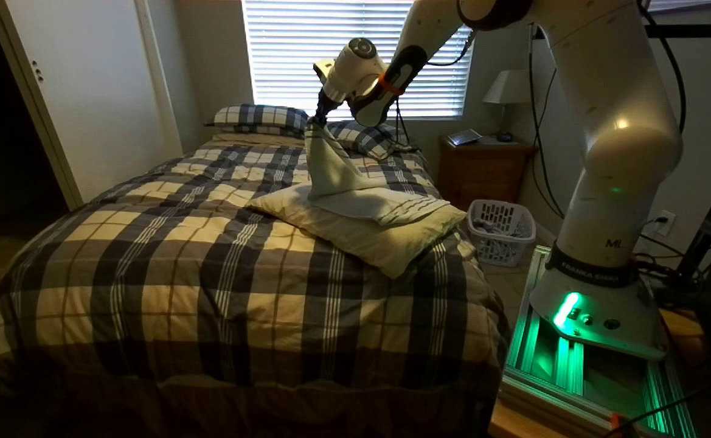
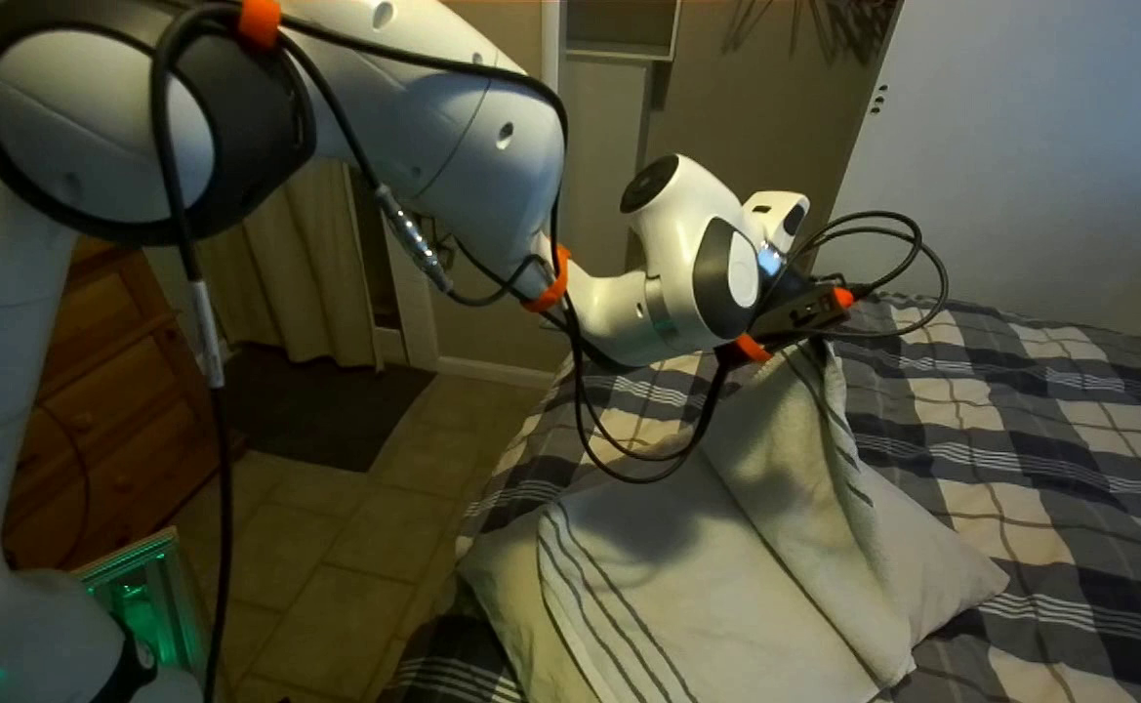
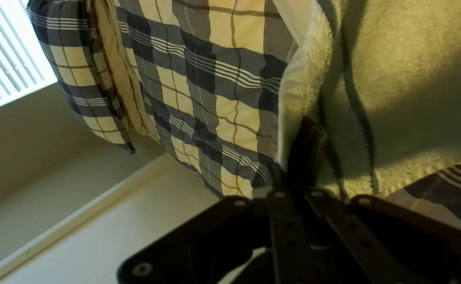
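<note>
My gripper [image 1: 319, 117] is shut on an edge of a white towel with dark stripes and holds that part up. The raised part of the towel [image 1: 331, 164] hangs in a slope from the fingers, also visible in an exterior view [image 2: 794, 459]. The rest of the towel lies folded on a pale pillow [image 1: 385, 249]; the pillow also shows in an exterior view [image 2: 941, 557]. In the wrist view the dark fingers [image 3: 303, 165] are close together at the towel's striped edge [image 3: 411, 79]. The fingertips are dark and partly hidden by cloth.
The pillow lies on a bed with a plaid comforter [image 1: 185, 255]. Plaid pillows [image 1: 261, 115] lie at the window end. A white laundry basket [image 1: 501, 231], a wooden nightstand [image 1: 483, 170] and a lamp [image 1: 507, 88] stand beside the bed. Loose cables [image 2: 648, 474] hang at the wrist.
</note>
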`<state>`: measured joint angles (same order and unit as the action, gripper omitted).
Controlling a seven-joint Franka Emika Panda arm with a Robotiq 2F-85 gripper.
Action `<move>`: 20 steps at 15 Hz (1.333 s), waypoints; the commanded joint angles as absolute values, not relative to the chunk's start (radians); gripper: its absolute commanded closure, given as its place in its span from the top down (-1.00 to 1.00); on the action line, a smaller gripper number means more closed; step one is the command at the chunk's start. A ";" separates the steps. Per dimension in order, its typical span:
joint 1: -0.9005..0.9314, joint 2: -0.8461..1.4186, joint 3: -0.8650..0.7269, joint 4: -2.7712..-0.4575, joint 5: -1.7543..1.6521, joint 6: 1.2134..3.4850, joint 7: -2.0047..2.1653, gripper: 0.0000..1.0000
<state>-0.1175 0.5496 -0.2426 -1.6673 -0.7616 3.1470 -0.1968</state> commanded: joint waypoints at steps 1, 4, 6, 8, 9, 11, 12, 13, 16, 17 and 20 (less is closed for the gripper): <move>-0.145 0.610 -0.194 -1.586 -0.687 3.133 -0.175 -0.94; -0.095 0.663 -0.264 -1.496 -0.686 3.163 -0.137 -0.94; -0.071 0.692 -0.301 -1.437 -0.694 3.182 -0.124 -0.94; -0.059 0.727 -0.325 -1.375 -0.684 3.189 -0.110 -0.94; -0.057 0.744 -0.332 -1.349 -0.679 3.189 -0.104 -0.94; -0.056 0.778 -0.343 -1.301 -0.675 3.183 -0.091 -0.94; -0.055 0.797 -0.352 -1.280 -0.674 3.182 -0.082 -0.94; -0.055 0.814 -0.360 -1.259 -0.674 3.179 -0.075 -0.94; -0.057 0.865 -0.388 -1.200 -0.672 3.174 -0.051 -0.93; -0.059 0.878 -0.394 -1.183 -0.670 3.174 -0.044 -0.92; -0.064 0.898 -0.388 -1.157 -0.668 3.174 -0.031 -0.35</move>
